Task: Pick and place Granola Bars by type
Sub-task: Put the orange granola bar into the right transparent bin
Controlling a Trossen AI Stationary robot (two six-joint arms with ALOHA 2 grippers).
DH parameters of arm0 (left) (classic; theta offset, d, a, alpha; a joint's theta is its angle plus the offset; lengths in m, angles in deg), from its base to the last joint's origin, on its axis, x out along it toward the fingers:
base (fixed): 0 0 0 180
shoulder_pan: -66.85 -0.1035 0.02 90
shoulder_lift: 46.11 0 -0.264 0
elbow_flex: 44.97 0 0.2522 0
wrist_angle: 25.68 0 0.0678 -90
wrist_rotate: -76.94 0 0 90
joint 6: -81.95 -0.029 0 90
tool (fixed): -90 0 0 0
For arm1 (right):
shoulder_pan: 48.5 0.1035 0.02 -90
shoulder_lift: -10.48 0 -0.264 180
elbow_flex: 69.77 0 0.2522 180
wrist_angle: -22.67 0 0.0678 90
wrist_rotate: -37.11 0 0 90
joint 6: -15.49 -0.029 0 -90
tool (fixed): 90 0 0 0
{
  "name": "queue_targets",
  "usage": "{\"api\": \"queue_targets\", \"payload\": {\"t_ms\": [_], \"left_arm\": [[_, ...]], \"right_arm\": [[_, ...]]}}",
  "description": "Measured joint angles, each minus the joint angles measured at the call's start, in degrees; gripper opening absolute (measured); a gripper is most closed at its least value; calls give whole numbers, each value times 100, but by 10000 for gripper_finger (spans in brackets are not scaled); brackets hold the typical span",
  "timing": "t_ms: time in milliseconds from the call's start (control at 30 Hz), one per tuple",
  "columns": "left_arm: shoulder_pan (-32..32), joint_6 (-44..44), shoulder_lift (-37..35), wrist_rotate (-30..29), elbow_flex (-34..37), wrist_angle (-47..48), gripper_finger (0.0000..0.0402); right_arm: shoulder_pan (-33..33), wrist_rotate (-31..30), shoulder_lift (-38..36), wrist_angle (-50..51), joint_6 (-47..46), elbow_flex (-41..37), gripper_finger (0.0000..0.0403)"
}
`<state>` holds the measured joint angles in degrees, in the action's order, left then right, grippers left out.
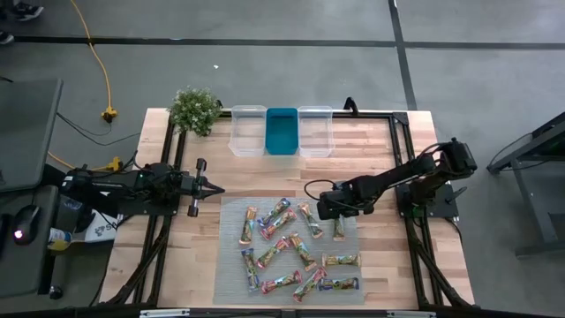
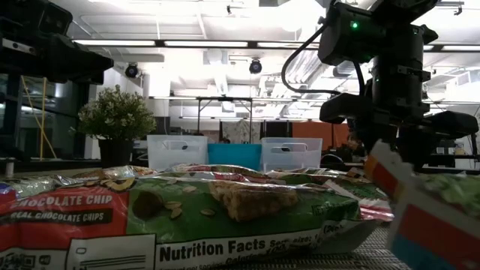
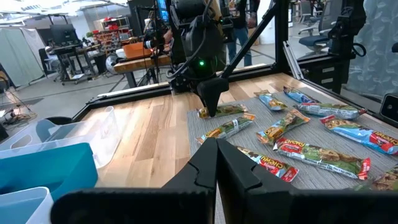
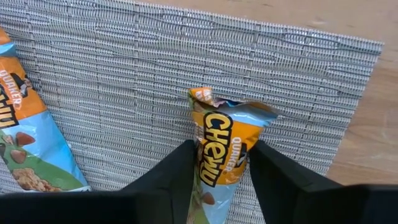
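Observation:
Several shiny wrapped granola bars (image 1: 296, 252) lie scattered flat on a grey woven mat (image 1: 231, 265). My right gripper (image 1: 330, 210) points down at the mat's far right corner, over an orange-and-blue bar (image 4: 217, 134), and its fingers are closed on that bar's two long edges. In the left wrist view this gripper (image 3: 211, 107) stands on the bar (image 3: 227, 111). My left gripper (image 1: 212, 188) is shut and holds nothing. It hovers over bare wood left of the mat, pointing toward the table's right. My right gripper pinches the orange-and-blue bar between its two fingers (image 4: 177, 165), which lie on the bar's long edges around its middle (image 4: 214, 165). The fingers come from above, pointing down, one on each side, along the bar. The crimped end (image 4: 204, 98) sticks out past the fingertips. The bar seems to lie on the mat.
Two clear bins (image 1: 248, 131) (image 1: 315, 131) flank a teal bin (image 1: 282, 131) at the table's far edge. A potted plant (image 1: 194, 110) stands at the far left. Bare wood shows between the bins and the mat. One bar (image 2: 187, 217) lies close before the low camera.

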<state>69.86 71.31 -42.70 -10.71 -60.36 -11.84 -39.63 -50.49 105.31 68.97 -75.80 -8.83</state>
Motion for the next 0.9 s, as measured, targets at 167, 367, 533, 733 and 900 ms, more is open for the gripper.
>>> {"api": "queue_targets", "payload": {"t_ms": [167,367,533,733,900], "left_arm": [[1,0,0,1,-1,0,1],[2,1,0,0,-2,1,1],[0,0,0,1,-2,2,1],[1,0,0,2,-2,1,1],[1,0,0,1,-2,2,1]], "right_arm": [[0,18,2,13,-4,0,122],[-2,76,10,-202,3,14,98],[-2,97,-7,-356,21,1,79],[-24,-108,-209,-356,153,169,65],[-131,-358,-522,-322,362,362,63]]}}
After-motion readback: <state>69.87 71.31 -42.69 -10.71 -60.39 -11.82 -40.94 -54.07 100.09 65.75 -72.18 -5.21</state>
